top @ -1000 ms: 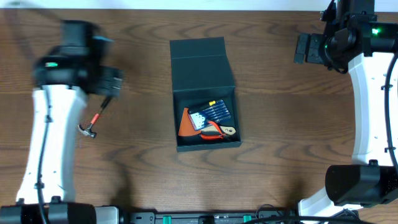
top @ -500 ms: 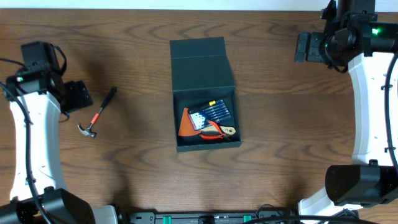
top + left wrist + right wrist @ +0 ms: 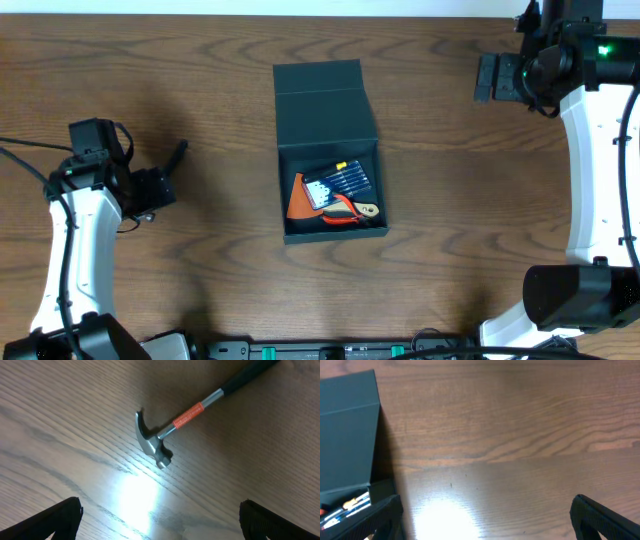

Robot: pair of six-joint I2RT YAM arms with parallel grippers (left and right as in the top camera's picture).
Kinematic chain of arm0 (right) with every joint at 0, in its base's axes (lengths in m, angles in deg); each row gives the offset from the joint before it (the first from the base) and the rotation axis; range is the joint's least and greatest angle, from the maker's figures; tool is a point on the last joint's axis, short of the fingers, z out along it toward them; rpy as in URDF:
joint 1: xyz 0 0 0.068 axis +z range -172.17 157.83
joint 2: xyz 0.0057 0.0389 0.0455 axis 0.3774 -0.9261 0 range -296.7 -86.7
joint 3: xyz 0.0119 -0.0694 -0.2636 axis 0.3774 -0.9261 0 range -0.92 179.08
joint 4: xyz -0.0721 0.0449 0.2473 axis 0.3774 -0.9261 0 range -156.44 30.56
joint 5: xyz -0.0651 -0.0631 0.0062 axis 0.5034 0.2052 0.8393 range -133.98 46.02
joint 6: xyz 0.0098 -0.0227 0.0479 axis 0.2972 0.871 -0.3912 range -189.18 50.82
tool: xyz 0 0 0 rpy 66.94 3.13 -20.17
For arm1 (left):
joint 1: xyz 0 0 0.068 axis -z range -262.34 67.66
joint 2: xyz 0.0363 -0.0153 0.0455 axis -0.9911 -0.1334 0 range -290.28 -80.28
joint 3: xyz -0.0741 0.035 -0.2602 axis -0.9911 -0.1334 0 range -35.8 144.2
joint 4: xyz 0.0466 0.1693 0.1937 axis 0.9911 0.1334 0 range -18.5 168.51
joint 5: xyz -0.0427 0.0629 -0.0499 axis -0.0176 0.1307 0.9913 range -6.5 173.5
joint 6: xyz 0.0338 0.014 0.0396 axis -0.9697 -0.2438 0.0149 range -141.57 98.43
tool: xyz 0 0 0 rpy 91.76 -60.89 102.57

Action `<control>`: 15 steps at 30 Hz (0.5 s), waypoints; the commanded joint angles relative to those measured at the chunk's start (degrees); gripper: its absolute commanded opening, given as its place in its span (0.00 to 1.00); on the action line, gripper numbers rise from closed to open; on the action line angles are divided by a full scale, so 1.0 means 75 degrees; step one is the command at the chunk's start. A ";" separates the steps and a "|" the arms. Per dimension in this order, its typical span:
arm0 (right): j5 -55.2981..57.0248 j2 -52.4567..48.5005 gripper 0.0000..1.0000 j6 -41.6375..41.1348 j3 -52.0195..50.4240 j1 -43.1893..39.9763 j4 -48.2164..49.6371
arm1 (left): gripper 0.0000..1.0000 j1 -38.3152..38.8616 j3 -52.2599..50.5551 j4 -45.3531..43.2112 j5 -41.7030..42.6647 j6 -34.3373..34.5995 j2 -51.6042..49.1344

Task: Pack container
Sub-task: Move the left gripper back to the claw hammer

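Fingers (image 3: pixel 60 517) of your left gripper (image 3: pixel 160 522) stand spread wide, holding nothing, in the lower corners of the left wrist view, with the hammer (image 3: pixel 167 427) lying on the table (image 3: pixel 75 435) above them (its steel head toward the frame's middle). Your right gripper (image 3: pixel 485 520) is spread just as wide and empty, at the overhead's upper right. The container (image 3: pixel 325 110) sits centre frame, lid folded back, tools (image 3: pixel 335 195) inside.

Seen from overhead, the left gripper (image 3: pixel 158 188) covered most of the hammer (image 3: pixel 180 151), leaving its dark handle end and a bit of its steel head in sight. The left wrist view's top edge cut that handle off. The right wrist view's left edge cropped the container (image 3: pixel 347 435), whose contents (image 3: pixel 335 190) were too small to identify.
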 commanded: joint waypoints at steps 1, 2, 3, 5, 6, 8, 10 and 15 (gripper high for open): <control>0.0073 0.0035 0.99 0.0102 -0.0067 -0.0023 -0.0090 | 0.98 -0.0047 0.0017 -0.0026 0.0227 0.0009 -0.0216; 0.0076 0.0035 0.99 0.0099 -0.0073 -0.0023 -0.0096 | 0.98 -0.0073 0.0017 -0.0026 0.0315 0.0009 -0.0280; 0.0076 0.0035 0.99 0.0102 -0.0079 -0.0023 -0.0096 | 0.98 -0.0111 0.0017 -0.0032 0.0452 0.0009 -0.0370; 0.0073 0.0035 0.99 0.0102 -0.0082 -0.0020 -0.0096 | 0.98 -0.0210 0.0017 -0.0070 0.0688 0.0012 -0.0548; 0.0073 0.0035 0.99 0.0099 -0.0087 -0.0023 -0.0096 | 0.98 -0.0291 0.0017 -0.0114 0.0833 0.0012 -0.0679; 0.0076 0.0035 0.99 0.0105 -0.0093 -0.0023 -0.0099 | 0.98 -0.0455 0.0017 -0.0233 0.1003 0.0012 -0.0903; 0.0076 0.0035 0.99 0.0105 -0.0096 -0.0020 -0.0099 | 0.98 -0.0621 0.0017 -0.0367 0.1166 0.0012 -0.1102; 0.0079 0.0026 0.99 0.0105 -0.0099 -0.0023 -0.0090 | 0.98 -0.0965 0.0017 -0.0650 0.1332 -0.0017 -0.1480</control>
